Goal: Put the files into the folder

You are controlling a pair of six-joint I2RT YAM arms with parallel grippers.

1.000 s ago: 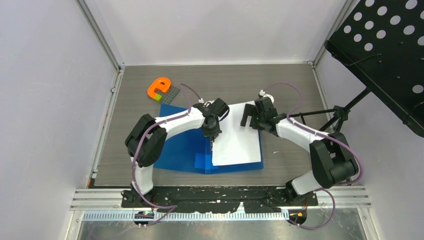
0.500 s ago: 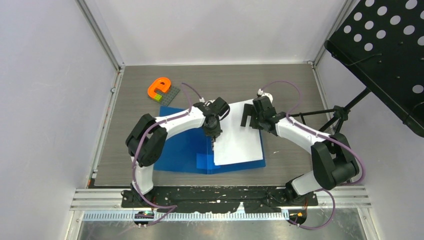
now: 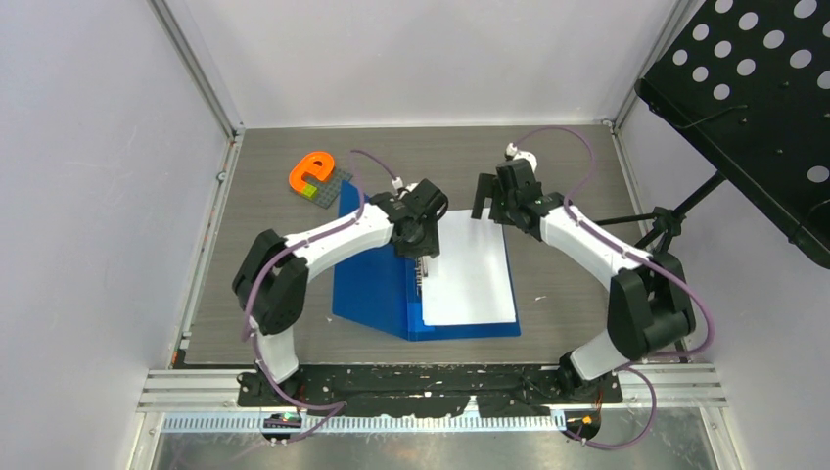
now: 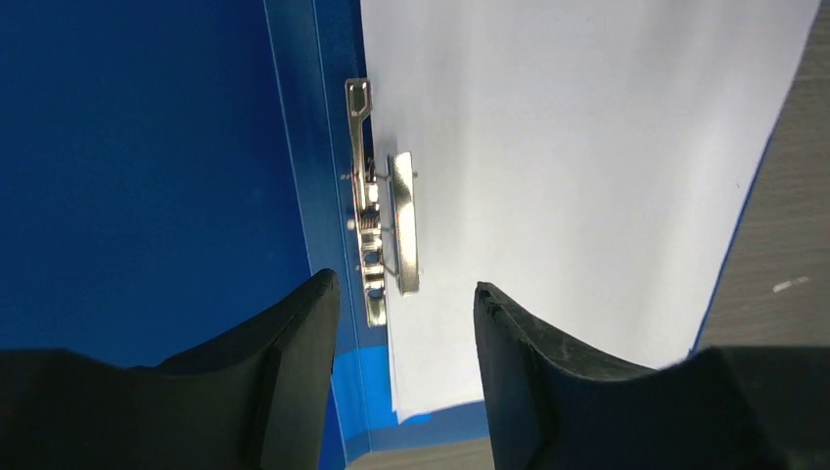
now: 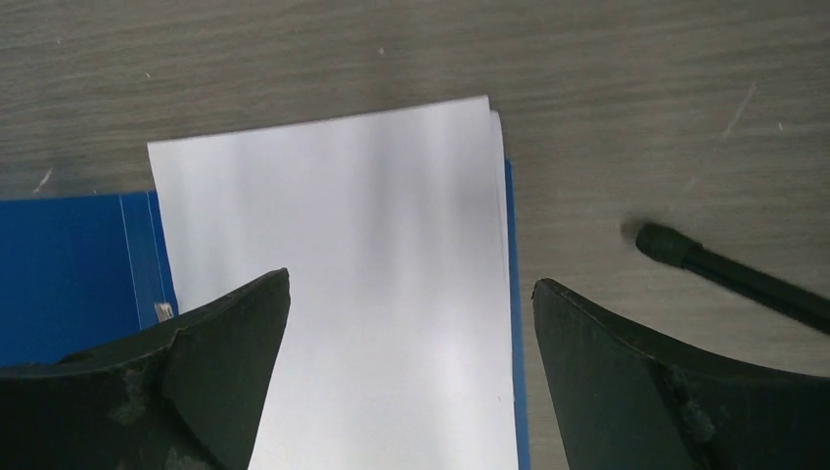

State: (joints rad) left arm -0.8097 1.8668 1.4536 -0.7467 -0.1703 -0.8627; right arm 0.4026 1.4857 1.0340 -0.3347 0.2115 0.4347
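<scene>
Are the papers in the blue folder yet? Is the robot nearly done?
Nearly. The files lie inside the open folder, with the metal clip over their edge. The left gripper and right gripper hover open, holding nothing. Left to do: probably closing the cover.

My left arm [image 3: 323,240] reaches from its base far and to the right, elbow bent out to the left. Its wrist is turned so the left gripper [image 4: 406,294] points down, jaws partly apart with nothing between them. My right arm [image 3: 587,250] arcs far and to the left. The right gripper [image 5: 411,294] faces down, jaws spread wide and empty.
</scene>
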